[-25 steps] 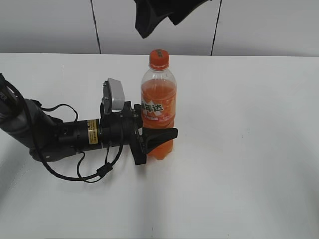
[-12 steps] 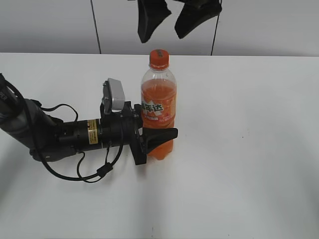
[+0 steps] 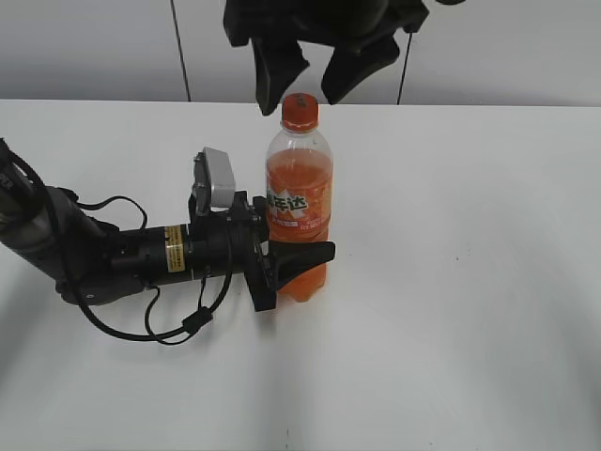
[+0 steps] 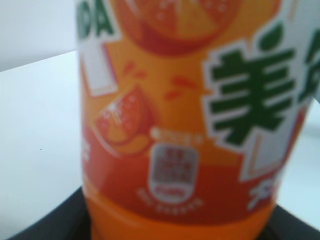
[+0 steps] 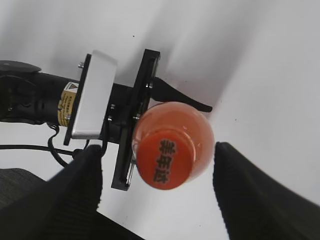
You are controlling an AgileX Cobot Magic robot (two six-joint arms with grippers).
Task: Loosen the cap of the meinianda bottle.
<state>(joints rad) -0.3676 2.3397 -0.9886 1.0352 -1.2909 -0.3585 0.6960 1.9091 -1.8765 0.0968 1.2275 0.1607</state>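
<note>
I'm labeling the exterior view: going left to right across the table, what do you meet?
Left arm → its wrist camera → left pincer clamped on the meinianda bottle. The right pincer hangs open above the cap.

Bright, even light fell on the white desk (image 3: 470, 282), casting only soft shadows. The left wrist view was blurred at close range; the other two views stayed sharp.
</note>
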